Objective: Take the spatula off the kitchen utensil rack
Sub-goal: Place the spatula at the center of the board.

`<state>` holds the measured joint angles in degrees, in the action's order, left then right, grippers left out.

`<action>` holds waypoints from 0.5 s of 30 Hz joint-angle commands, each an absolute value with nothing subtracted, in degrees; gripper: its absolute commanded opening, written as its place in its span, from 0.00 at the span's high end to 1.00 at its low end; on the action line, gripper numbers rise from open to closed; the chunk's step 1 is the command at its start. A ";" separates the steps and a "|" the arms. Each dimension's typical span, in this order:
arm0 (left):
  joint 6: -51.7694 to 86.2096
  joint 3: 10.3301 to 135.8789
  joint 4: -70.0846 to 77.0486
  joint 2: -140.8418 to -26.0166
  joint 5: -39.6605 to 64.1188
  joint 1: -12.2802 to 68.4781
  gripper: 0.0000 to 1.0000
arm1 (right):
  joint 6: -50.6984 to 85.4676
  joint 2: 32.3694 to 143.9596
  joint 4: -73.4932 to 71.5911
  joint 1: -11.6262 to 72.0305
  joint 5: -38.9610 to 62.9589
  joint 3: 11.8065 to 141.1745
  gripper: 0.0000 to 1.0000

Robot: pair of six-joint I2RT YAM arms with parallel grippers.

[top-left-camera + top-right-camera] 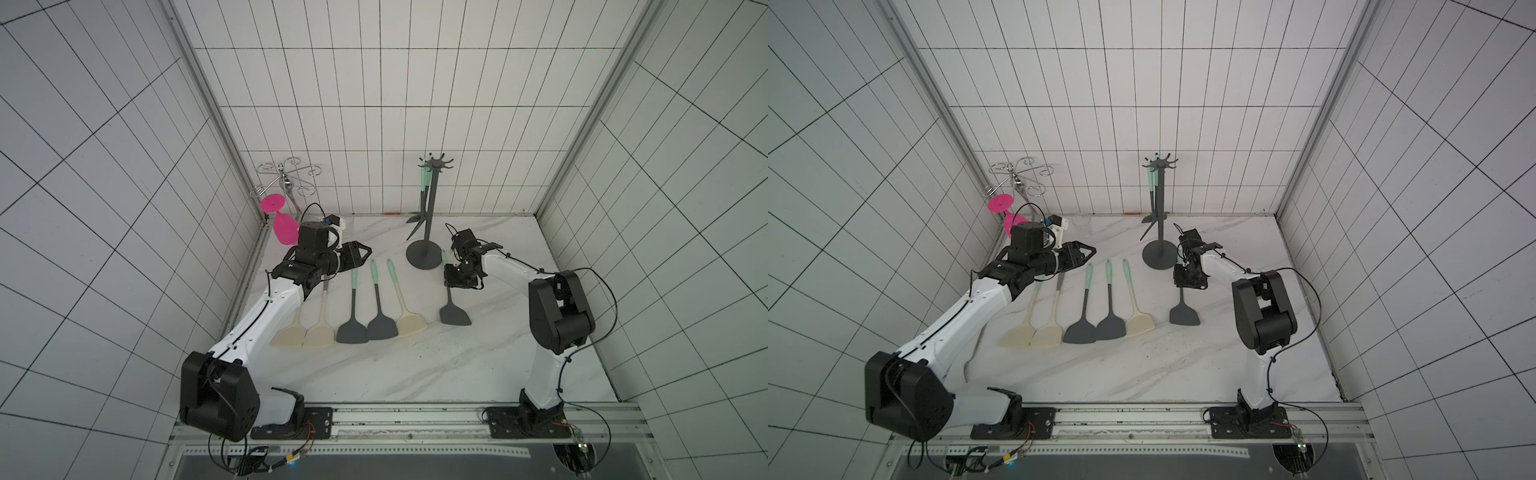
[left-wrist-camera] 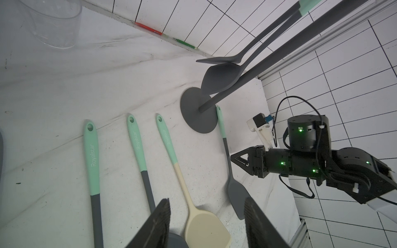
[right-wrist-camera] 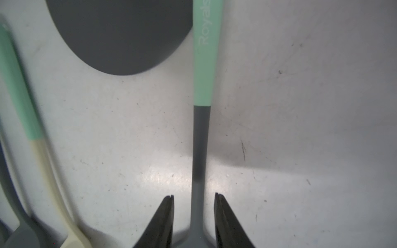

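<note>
Nearest us, a metal rail (image 1: pixel 415 415) along the near edge carries both arm mounts. Beyond it spreads the marbled table (image 1: pixel 415 365), the largest thing we see. Our left arm (image 1: pixel 257 316) reaches toward the far left, and our right arm (image 1: pixel 557 307) bends in from the right.

Next in size, the kitchen utensil rack (image 1: pixel 423 258) stands upright at the far middle, with two hanging spatulas (image 1: pixel 422 189) on its hooks. A row of five spatulas (image 1: pixel 352 328) lies left of its base, heads toward us.

One dark spatula (image 3: pixel 200 139) lies flat on the table just right of that base, its mint handle end beside the disc. We find the right pincer (image 3: pixel 194 195) straddling its grey neck, jaws apart with a gap on each side. The left pincer (image 2: pixel 206 199) hangs above the row's handles, jaws wide apart and empty.
</note>
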<state>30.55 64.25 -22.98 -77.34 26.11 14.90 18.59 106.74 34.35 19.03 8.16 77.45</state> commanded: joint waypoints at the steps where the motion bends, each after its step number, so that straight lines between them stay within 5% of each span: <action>1: 30.40 63.89 -21.07 -77.52 26.83 14.63 0.48 | 18.29 100.44 36.04 18.18 6.11 77.87 0.65; 11: 30.09 66.23 -17.98 -77.96 24.65 17.26 0.49 | 17.31 94.31 36.30 17.05 5.22 81.06 0.64; 15: 19.78 66.55 -9.23 -79.37 16.70 23.80 0.50 | 17.58 91.91 35.08 17.09 5.30 86.19 0.62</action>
